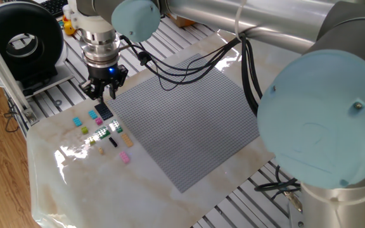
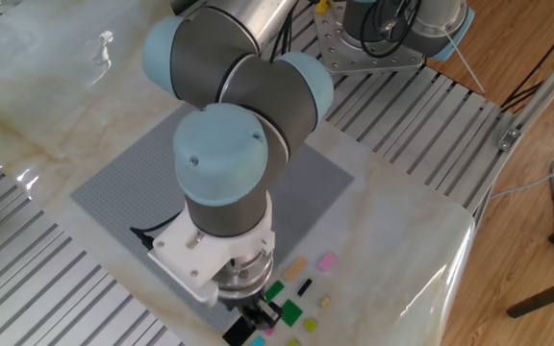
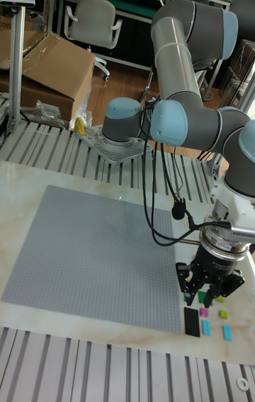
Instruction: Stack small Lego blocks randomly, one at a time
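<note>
The small Lego blocks lie scattered on the marble to the left of the grey baseplate. Among them are a dark plate, a cyan block, a green block, a tan block and a pink block. My gripper hangs a little above the far end of this cluster, over the dark plate and a green block, open, with nothing between its fingers. In the tall fixed view the gripper stands over the dark plate and a green block. The wrist hides part of the cluster in the other fixed view.
A black round device stands on the slatted frame behind the blocks. The arm's cables hang over the baseplate's back half. The marble's left edge runs close to the blocks.
</note>
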{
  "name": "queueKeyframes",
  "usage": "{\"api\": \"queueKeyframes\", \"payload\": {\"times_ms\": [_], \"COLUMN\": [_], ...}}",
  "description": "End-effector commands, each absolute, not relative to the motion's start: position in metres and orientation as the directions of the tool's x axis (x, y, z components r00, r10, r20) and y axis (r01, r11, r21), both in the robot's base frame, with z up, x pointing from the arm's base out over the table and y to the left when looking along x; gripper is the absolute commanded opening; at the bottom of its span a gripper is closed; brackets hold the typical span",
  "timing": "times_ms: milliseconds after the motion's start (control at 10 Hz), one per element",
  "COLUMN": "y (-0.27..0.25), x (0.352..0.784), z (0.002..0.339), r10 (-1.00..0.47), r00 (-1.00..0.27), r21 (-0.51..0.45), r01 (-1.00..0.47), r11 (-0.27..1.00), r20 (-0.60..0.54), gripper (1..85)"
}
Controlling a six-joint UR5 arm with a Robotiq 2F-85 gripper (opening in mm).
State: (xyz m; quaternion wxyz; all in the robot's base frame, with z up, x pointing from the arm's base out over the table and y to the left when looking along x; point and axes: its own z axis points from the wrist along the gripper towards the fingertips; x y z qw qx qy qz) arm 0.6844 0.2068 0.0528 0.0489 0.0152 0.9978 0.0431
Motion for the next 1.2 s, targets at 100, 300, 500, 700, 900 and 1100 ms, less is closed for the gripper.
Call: {"api": "queueKeyframes", "payload": {"times_ms": [100, 300, 500, 700, 900, 1100], "y": [0.209, 0.207, 0.21, 0.212, 0.205, 0.207], "x": [0.693, 0.695, 0.688, 0.686, 0.69, 0.698], "z": [0.054, 0.051, 0.053, 0.053, 0.053, 0.044], "r10": [0.069, 0.073, 0.072, 0.064, 0.074, 0.084], "r00": [-0.993, -0.993, -0.994, -0.995, -0.993, -0.991], "r21": [0.099, 0.09, 0.108, 0.113, 0.087, 0.077], "r01": [0.059, 0.064, 0.063, 0.055, 0.065, 0.076], "r11": [0.993, 0.994, 0.992, 0.992, 0.994, 0.994], "r20": [-0.095, -0.097, -0.087, -0.079, -0.095, -0.105], "gripper": [37.7, 37.0, 35.0, 34.3, 43.3, 41.3]}}
